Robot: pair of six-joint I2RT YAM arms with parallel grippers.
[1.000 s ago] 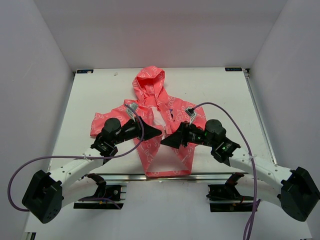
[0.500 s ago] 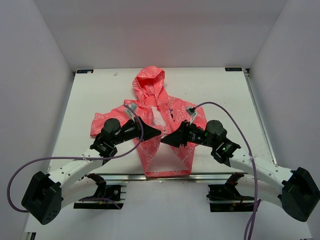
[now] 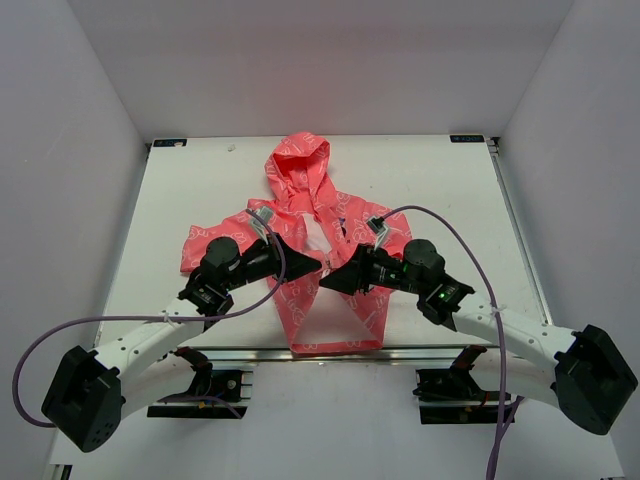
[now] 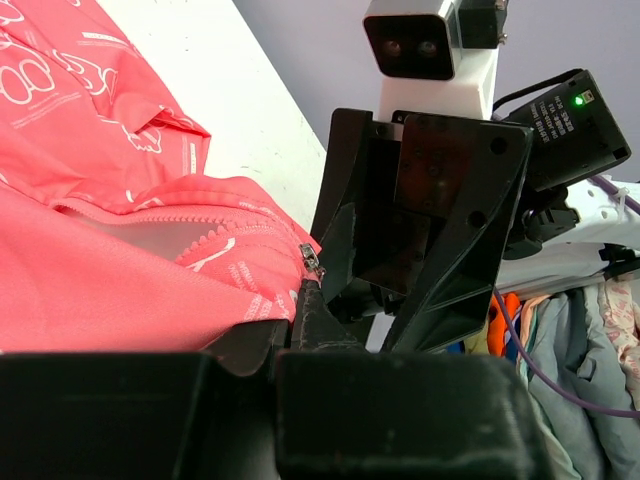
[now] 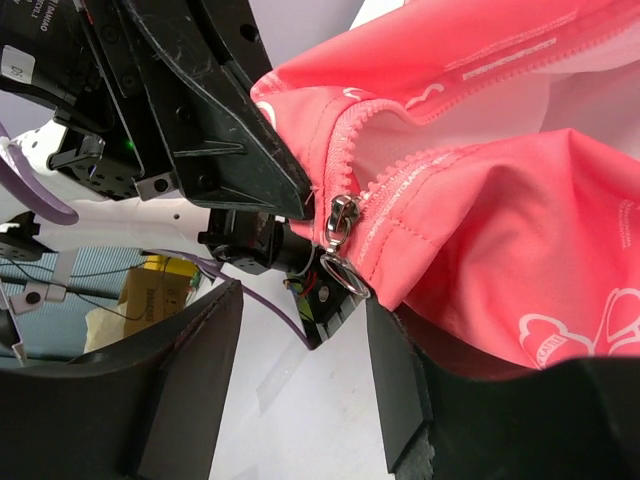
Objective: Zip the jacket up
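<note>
The jacket [image 3: 305,190] is laid on the tabletop [image 3: 190,180], hood away from the arms. The left end effector [image 3: 314,265] is pinched shut on its zipper edge. The right end effector [image 3: 328,283] is closing, with the zipper slider [image 5: 340,222] between its fingers.

Coral-pink white-printed hooded jacket [image 3: 298,185], front unzipped, hood toward far side.
</note>
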